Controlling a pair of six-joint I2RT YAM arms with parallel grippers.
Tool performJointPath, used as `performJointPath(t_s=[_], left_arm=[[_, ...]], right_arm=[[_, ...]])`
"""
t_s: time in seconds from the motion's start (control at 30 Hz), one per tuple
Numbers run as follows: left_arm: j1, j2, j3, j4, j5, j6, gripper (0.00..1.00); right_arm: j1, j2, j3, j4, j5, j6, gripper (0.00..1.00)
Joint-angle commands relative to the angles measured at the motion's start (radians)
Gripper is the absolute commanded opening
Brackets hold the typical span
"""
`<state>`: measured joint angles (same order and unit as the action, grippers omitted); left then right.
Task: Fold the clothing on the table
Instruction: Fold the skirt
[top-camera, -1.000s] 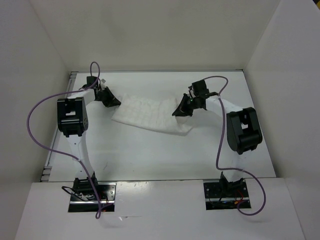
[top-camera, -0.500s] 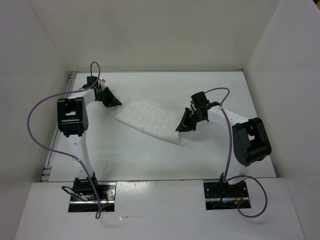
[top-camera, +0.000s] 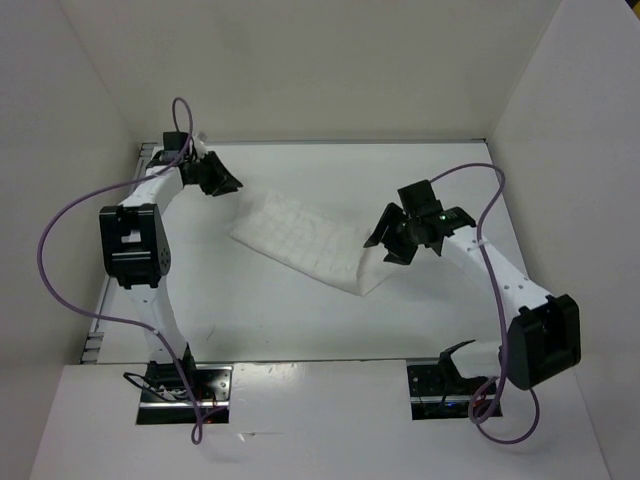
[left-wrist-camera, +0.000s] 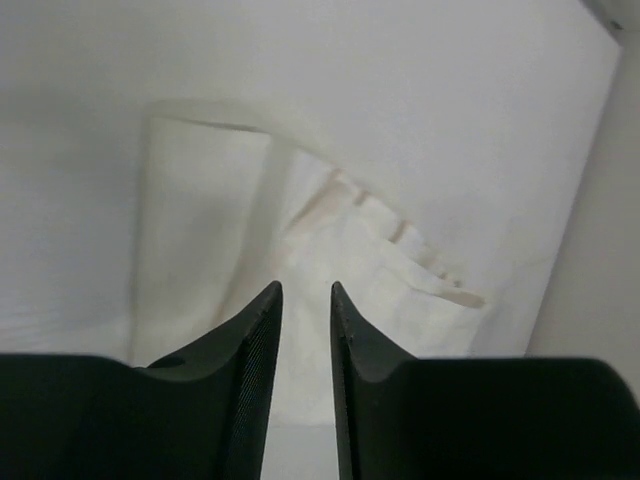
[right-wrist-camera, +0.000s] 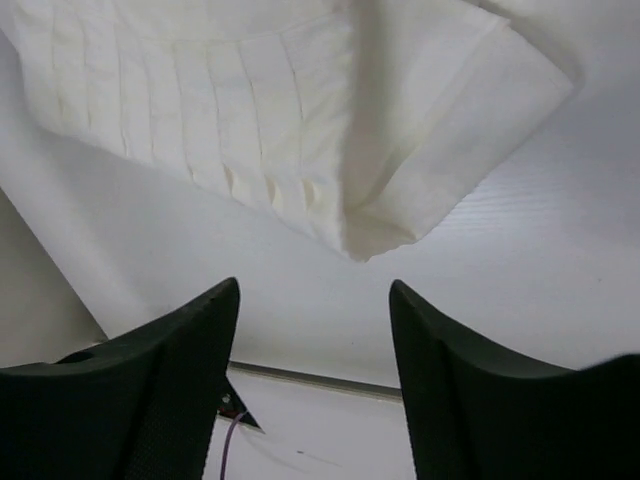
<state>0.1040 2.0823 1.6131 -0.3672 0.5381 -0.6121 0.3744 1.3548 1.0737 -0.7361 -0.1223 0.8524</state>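
One thin white soft fabric garment with a faint grid of creases (top-camera: 300, 243) lies flat on the glossy white rectangular counter (top-camera: 300, 325). It sits around mid-counter, a bit toward the far-left corner, as a slanted band. Wrist views show layers already doubled over at both ends, with one edge a little uneven.

Left black two-finger end effector (top-camera: 232, 187) hangs over the counter's far-left corner, above the cloth's end. Its fingers are parted by a narrow gap with nothing between them. Right black two-finger end effector (top-camera: 380, 248) is over the counter's right half, above the cloth's other end, fingers spread wide and empty. Neither touches fabric.

Step in hand, as I judge it, is to set up the next fold:
- Come down on the two corners of one short end.
- Pinch all stacked layers, not just the top sheet, since thin cloth slips and peels apart.
- Lift only slightly off the counter.
- Carry both corners at the same pace toward the opposite end, keeping the edge taut between them.
- Line up the edges before letting go.
- The uneven edge could use smoothing first.

Count: one garment, one counter, two white arms, two end effectors, two purple cables (top-camera: 60, 250).
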Motion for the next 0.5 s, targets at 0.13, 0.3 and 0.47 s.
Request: performJointPath(t_s=[0.13, 0.3, 0.47], left_arm=[[-0.160, -0.097, 0.080, -0.021, 0.181, 0.058, 0.35], [-0.288, 0.007, 0.125, 0.010, 0.284, 0.058, 0.35], [-0.374, 0.122, 0.148, 0.010, 0.306, 0.068, 0.35]], right_arm=[[-0.014, -0.023, -0.164, 0.047, -0.076, 0.051, 0.88], [-0.097, 0.018, -0.202, 0.153, -0.168, 0.051, 0.92], [-0.115, 0.127, -0.193, 0.253, -0.169, 0.051, 0.93]])
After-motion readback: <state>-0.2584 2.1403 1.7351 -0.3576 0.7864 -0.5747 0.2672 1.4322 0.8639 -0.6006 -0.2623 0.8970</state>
